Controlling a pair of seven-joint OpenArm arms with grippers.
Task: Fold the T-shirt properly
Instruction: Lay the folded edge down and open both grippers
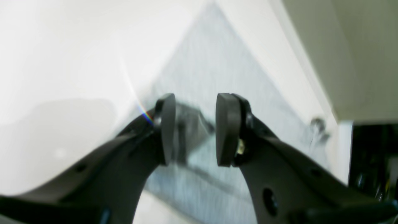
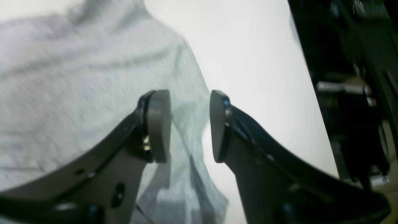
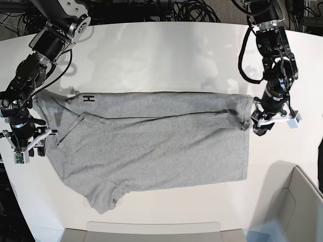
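1. Spread over a smooth white tabletop (image 3: 171,206): a soft, matte heather-grey T-shirt (image 3: 151,151), broad and loosely rectangular, with a long band doubled over along the far side in the base view.
2. Creased in long, shallow lines beneath that band; bunched into a rumpled lobe at the near left in the same view, with straighter edges at the near right.
3. Marked near the far left by a small black patch of lettering (image 3: 88,98), flat against the fabric.
4. Parted, with a clear gap between two dark, blunt fingers: the left gripper (image 1: 193,129), at the right end of the base view. Gripping nothing; contact with the cloth impossible to tell.
5. Likewise open, with dark fingers well separated: the right gripper (image 2: 190,126), at the left end of the base view. Holding nothing; again, touch impossible to tell.
6. Lying between the two grippers for most of its width: the T-shirt, with its folded right end just beside the left gripper and its left edge close by the right gripper.
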